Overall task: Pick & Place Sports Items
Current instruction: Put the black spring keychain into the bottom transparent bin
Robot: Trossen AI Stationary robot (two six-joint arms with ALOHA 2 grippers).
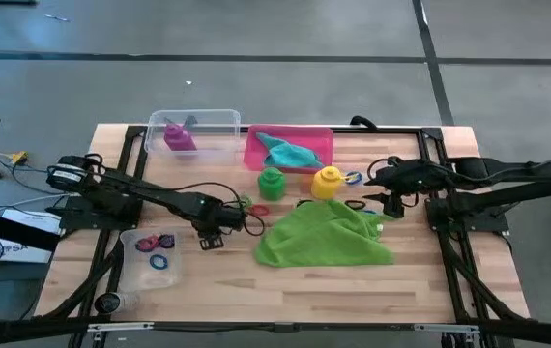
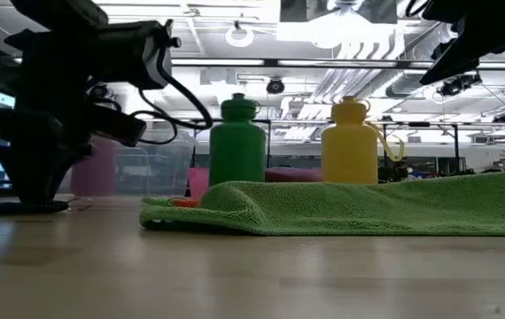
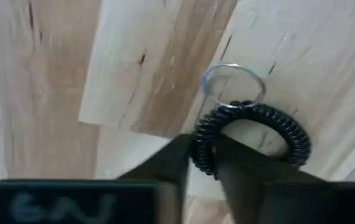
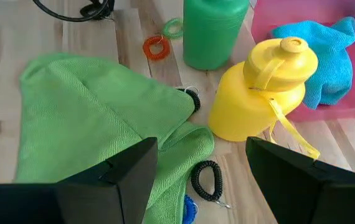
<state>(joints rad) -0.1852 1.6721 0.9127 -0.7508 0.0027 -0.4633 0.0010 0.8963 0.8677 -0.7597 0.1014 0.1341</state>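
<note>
Pale wood counter (image 1: 285,285) fills the middle of the high view. Left claw (image 1: 210,235), at centre-left, pinches a black coil ring (image 3: 252,134): light, springy, best held across its coil. Right claw (image 1: 391,200), at right, hangs wide over the soft green cloth (image 1: 324,237), which should bunch easily when pinched. No writing is legible.
</note>
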